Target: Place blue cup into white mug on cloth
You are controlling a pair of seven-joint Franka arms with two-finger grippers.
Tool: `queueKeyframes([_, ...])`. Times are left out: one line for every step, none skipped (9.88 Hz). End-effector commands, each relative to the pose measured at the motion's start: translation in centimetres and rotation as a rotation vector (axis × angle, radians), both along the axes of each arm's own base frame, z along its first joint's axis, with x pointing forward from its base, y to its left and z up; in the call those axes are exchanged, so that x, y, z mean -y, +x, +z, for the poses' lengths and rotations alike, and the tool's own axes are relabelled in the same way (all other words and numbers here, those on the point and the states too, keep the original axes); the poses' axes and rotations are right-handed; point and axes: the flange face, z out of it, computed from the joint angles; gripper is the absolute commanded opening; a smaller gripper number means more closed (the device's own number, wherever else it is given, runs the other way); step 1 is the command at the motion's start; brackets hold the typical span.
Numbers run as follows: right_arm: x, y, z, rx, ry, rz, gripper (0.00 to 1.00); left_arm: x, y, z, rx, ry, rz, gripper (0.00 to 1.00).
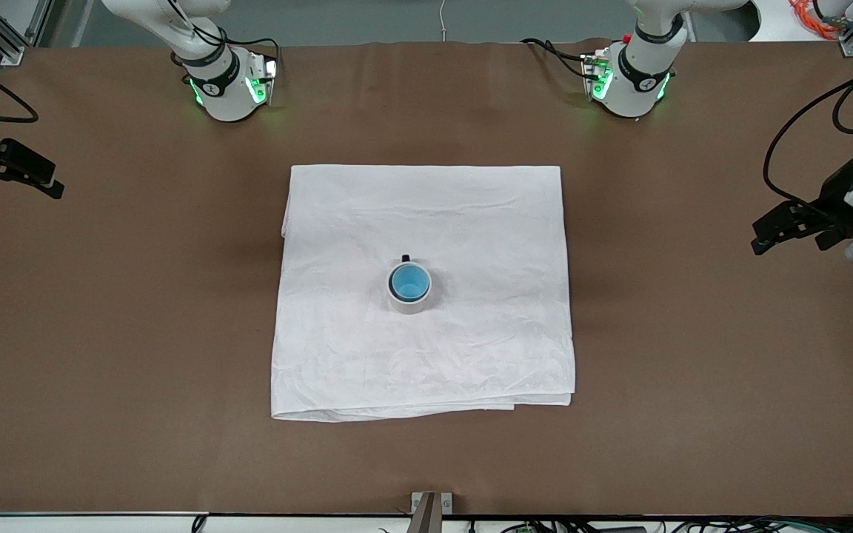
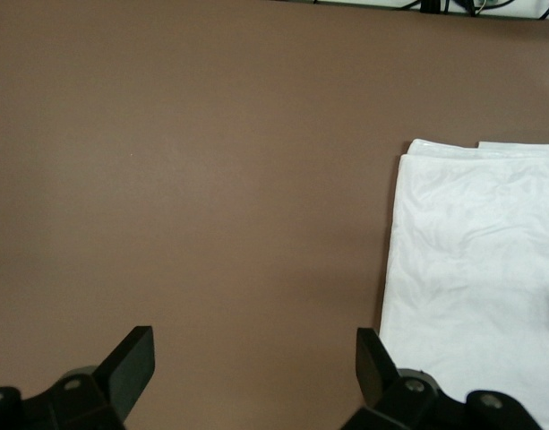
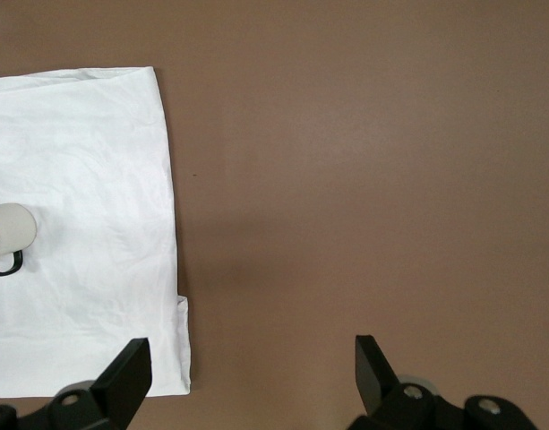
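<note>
The blue cup (image 1: 409,282) sits inside the white mug (image 1: 412,302), which stands upright near the middle of the cloth (image 1: 471,222), its dark handle toward the robots' bases. In the right wrist view the mug (image 3: 14,228) shows at the frame's edge on the cloth (image 3: 86,161). My left gripper (image 1: 763,235) hangs open over bare table at the left arm's end, empty (image 2: 254,354), the cloth's edge (image 2: 471,269) beside it. My right gripper (image 1: 52,183) hangs open and empty (image 3: 253,354) at the right arm's end.
The brown table (image 1: 138,333) spreads around the cloth on all sides. A small metal bracket (image 1: 430,507) sits at the table's edge nearest the front camera. Cables trail at the table's ends near both arms.
</note>
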Motion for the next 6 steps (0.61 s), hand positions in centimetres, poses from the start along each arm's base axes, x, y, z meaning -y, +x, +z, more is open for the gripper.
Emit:
queueKeyframes([-0.4,0.0,0.2,-0.007,-0.014,-0.003,1.00,-0.5,2.4,0.1,-0.024,0.002,0.015,0.99])
queueKeyframes([-0.5,0.0,0.2,-0.006,-0.014,-0.003,1.00,-0.5,1.5,-0.8,-0.053,0.003,0.026,0.99])
queueKeyframes([-0.4,0.0,0.2,-0.006,-0.014,-0.005,1.00,-0.1,0.9,-1.5,-0.063,0.003,0.032,0.99])
queueKeyframes([-0.5,0.0,0.2,-0.006,-0.014,-0.003,1.00,0.0,0.5,-1.6,-0.057,0.005,0.030,0.99])
queueKeyframes([-0.4,0.0,0.2,-0.007,-0.014,-0.005,1.00,0.0,-0.8,-2.1,-0.059,0.007,0.018,0.99])
queueKeyframes([-0.4,-0.1,0.2,-0.009,-0.014,-0.005,1.00,-0.1,-1.0,-2.5,-0.045,0.006,0.012,0.99])
